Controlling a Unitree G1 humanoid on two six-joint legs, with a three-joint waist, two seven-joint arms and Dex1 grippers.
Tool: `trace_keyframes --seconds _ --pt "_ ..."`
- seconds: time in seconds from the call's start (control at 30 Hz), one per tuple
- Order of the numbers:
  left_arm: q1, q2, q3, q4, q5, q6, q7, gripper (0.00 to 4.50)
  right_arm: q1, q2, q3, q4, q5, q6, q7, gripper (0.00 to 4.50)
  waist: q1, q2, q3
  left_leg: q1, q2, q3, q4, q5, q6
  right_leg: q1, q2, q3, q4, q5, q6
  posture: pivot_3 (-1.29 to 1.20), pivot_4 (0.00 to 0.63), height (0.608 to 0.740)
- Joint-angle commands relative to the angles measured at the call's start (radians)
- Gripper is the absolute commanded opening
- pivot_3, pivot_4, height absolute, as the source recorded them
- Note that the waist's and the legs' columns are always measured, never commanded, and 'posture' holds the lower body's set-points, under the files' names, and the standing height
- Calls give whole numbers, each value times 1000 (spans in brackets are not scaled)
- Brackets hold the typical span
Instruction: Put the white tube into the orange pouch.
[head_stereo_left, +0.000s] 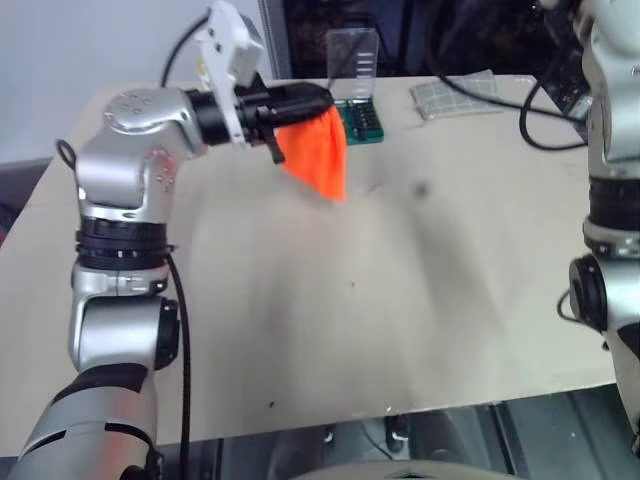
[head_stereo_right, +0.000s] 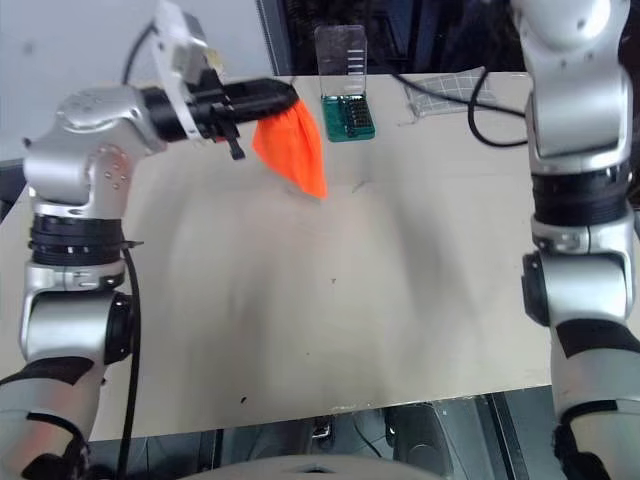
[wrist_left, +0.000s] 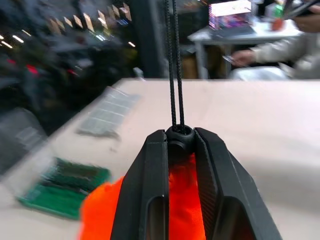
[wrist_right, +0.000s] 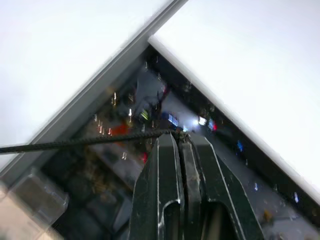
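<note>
Orange pouch (head_stereo_left: 318, 152) hanging above worktop (head_stereo_left: 400, 300), gripped at its neck by left claw (wrist_left: 180, 137); right claw (wrist_right: 181, 137) clenched on black cord (wrist_right: 75, 143)

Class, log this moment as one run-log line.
left gripper: shut on orange pouch | right gripper: shut on black cord | pouch: lifted above table

A lab or workshop room.
A plain beige desk (head_stereo_left: 400, 330) carries a green bit case (head_stereo_right: 348, 118) and a grey checked cloth case; behind it a seated person (wrist_left: 280, 50) works at another cluttered table (wrist_left: 235, 34).
</note>
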Motion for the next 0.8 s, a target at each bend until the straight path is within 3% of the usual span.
trace_keyframes --seconds 0.03,0.13,0.3,0.37,0.4,0.43,0.5,0.6,0.67,0.73,0.8 --pt "34 -108 -153 145 129 -66 -2 206 182 -39 -199 -153 -31 139 -98 0 7 0 0 0 0 0 0 0 0 0 0 0 0 0 0 0 150 740" --pt "22 -243 -228 332 240 -234 62 206 379 -29 -227 -245 -33 215 -106 0 10 0 0 0 -1 0 3 0 1 2 0 0 0 0 0 0 150 740" --pt "30 -369 -185 450 247 -301 125 206 645 -22 -250 -374 17 255 -42 0 -26 0 0 2 0 1 0 0 0 -3 5 6 1 0 1 0 150 740" --pt "57 -376 -170 414 242 -300 136 1225 732 -17 -251 -386 40 203 -17 0 -35 1 0 2 2 1 -2 0 0 -4 7 8 2 0 1 0 150 740" --pt "74 -378 -149 387 228 -284 148 1764 766 22 -279 -388 83 204 -17 668 -37 1 0 4 2 2 -2 0 0 -4 8 9 2 0 1 0 150 740" --pt "111 -370 -128 325 211 -261 159 1948 827 49 -293 -386 122 171 3 792 -37 1 0 4 3 2 -2 0 0 -4 9 10 2 0 1 0 150 740" --pt "245 -335 -70 92 151 -170 185 2592 975 95 -314 -395 200 102 74 1550 -33 1 -2 5 4 1 -1 0 0 -3 9 10 2 0 1 0 150 740" --pt "469 -291 52 -283 56 -41 280 3685 1151 78 -357 -460 303 54 205 2702 -31 3 -3 5 7 0 -2 -1 -1 -2 8 10 2 0 0 0 150 740" --pt "583 -280 148 -437 0 16 357 4500 1224 49 -389 -503 363 31 271 3676 -31 3 -2 3 6 2 -1 -1 -1 -4 5 12 1 0 0 0 150 740" --pt "715 -245 230 -558 -13 2 387 4500 1284 20 -418 -555 435 47 336 4436 -30 4 -2 4 4 2 1 -3 2 -2 2 11 1 0 1 0 150 740" --pt "811 -229 301 -643 -44 3 415 4500 1315 8 -433 -590 473 54 357 4436 -28 3 -3 8 4 2 2 -6 6 2 1 10 0 -2 3 0 150 740"
